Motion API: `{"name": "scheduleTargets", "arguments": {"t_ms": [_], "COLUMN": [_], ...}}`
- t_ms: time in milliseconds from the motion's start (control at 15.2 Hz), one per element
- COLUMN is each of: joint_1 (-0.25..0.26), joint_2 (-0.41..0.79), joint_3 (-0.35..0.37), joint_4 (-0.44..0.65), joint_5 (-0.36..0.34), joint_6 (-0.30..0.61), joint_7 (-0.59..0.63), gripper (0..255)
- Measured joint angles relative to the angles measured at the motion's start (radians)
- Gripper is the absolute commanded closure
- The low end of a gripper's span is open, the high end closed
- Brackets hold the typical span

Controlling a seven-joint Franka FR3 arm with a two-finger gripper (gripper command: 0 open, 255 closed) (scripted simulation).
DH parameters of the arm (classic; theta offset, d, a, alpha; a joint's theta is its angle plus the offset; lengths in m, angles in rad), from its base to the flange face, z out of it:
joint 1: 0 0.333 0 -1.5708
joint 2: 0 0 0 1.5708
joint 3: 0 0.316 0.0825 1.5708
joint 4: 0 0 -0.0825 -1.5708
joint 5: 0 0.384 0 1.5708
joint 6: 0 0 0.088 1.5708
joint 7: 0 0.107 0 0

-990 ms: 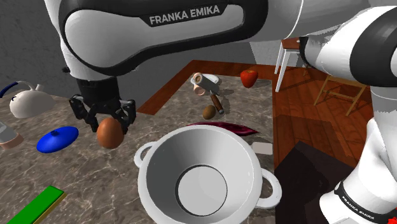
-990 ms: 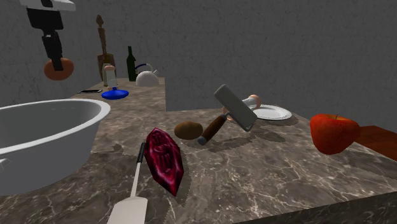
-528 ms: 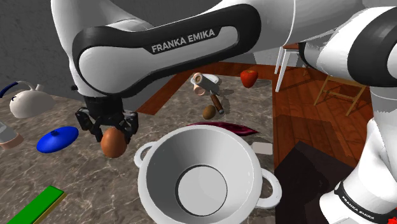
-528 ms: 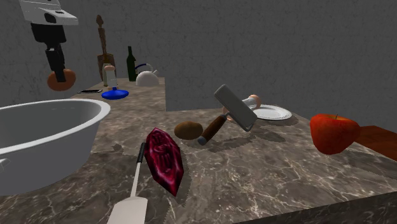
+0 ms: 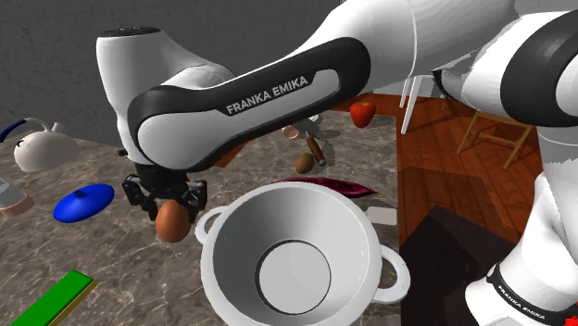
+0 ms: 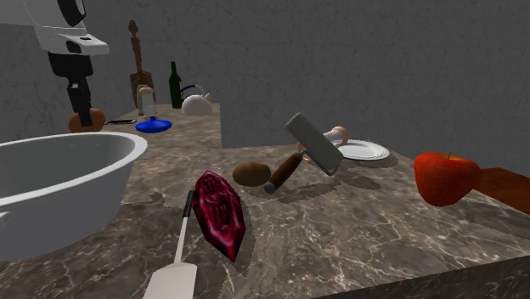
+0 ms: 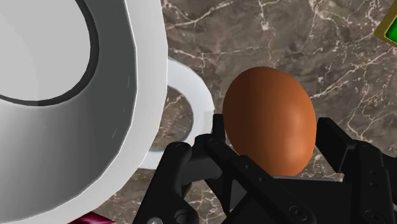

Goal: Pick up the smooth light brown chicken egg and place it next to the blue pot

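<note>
Just beside the white pot, the black gripper is pinching the brown egg low over the dark marbled counter.

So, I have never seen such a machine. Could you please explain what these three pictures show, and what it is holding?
This is a white robot arm with a black two-finger gripper. One picture looks over its shoulder, one from the far end of the counter, one from a camera on the hand. The gripper is shut on a brown egg, low beside a white pot. A blue lid, a white kettle and a cleaver also lie on the counter.
</note>
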Motion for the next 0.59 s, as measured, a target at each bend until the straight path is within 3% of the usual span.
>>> {"name": "scheduleTargets", "arguments": {"t_ms": [594], "joint_1": [-0.002], "joint_2": [0.023], "joint_3": [-0.008], "joint_4": [-0.07], "joint_5": [-0.014], "joint_6": [0.141], "joint_7": [0.008], "gripper": [255]}}
